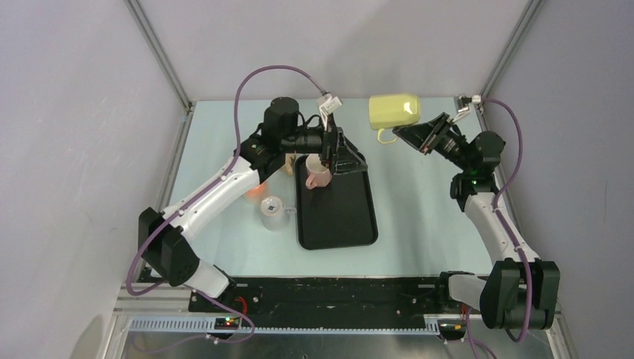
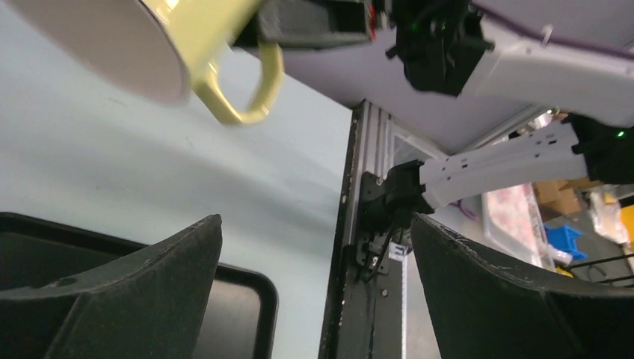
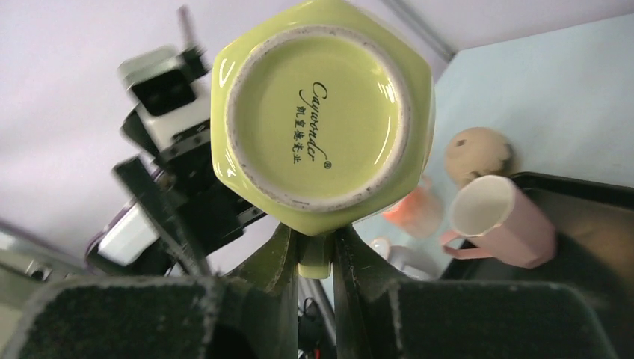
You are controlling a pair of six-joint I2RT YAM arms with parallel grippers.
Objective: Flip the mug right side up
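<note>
Where the right jaws pinch its handle point(image 1: 386, 136), the mug point(image 1: 394, 111) hangs sideways.

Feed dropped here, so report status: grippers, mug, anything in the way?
Left gripper open, empty. Right gripper shut on handle of yellow mug. Mug aloft, on its side, not upright. Pink mug on tray, well apart.

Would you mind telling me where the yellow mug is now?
In the top view the yellow mug hangs above the far side of the table, held by its handle in the right gripper, right of the tray.
</note>
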